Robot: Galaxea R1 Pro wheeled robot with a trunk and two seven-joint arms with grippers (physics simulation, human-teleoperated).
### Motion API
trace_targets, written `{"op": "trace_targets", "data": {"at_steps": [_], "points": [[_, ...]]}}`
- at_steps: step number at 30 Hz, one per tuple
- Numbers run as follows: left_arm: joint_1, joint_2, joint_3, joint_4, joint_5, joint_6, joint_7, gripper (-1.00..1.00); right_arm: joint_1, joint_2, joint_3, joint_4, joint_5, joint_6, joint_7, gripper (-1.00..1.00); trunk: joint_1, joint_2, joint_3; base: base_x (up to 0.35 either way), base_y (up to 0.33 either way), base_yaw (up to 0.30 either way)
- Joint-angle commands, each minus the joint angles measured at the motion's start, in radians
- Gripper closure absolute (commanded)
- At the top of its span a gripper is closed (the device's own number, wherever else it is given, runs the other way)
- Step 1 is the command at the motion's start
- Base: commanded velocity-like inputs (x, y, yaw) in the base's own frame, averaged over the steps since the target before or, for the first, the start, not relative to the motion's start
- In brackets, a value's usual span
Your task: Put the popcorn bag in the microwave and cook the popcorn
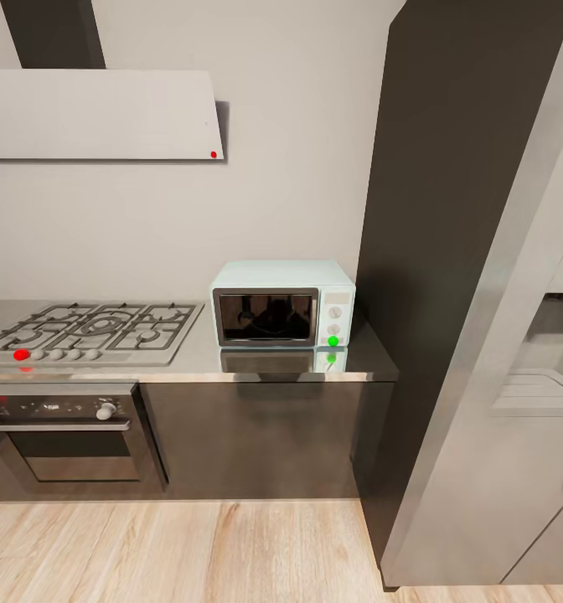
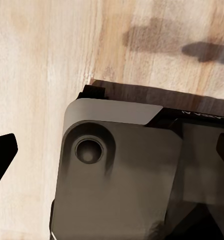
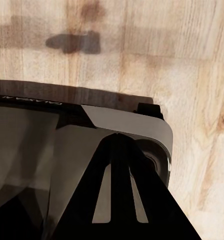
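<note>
We count one microwave on one countertop, one gas hob, one built-in oven and one range hood. The microwave has two round knobs and one green light; we see three red dots across hood, hob and oven.

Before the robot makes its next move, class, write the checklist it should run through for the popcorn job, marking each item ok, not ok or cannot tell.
1. Microwave in sight on the countertop: ok.
2. Microwave door open for loading: not ok, it is closed.
3. Popcorn bag located: cannot tell; something dark shows behind the door glass, too dim to identify.
4. Green indicator light on the microwave panel lit: ok.
5. Right gripper free to grasp: ok; fingers together, pointing down over the wood floor, holding nothing.
6. Left gripper state: cannot tell.
</note>
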State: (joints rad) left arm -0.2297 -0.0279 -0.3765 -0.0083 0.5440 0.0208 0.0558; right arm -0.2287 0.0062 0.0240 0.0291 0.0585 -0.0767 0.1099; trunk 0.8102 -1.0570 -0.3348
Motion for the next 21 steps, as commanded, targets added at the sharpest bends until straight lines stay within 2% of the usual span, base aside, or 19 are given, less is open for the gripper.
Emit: {"op": "trace_targets", "data": {"at_steps": [1, 21], "points": [[0.0, 0.0, -0.008, -0.001, 0.008, 0.002, 0.004, -1.0, -0.001, 0.0, 0.002, 0.003, 0.006, -0.006, 0.0, 1.0, 0.0, -0.001, -0.001, 0.0, 0.0, 0.0], [0.0, 0.0, -0.008, -0.001, 0.008, 0.002, 0.004, -1.0, -0.001, 0.0, 0.002, 0.003, 0.006, -0.006, 0.0, 1.0, 0.0, -0.001, -0.001, 0.0, 0.0, 0.0]]}}
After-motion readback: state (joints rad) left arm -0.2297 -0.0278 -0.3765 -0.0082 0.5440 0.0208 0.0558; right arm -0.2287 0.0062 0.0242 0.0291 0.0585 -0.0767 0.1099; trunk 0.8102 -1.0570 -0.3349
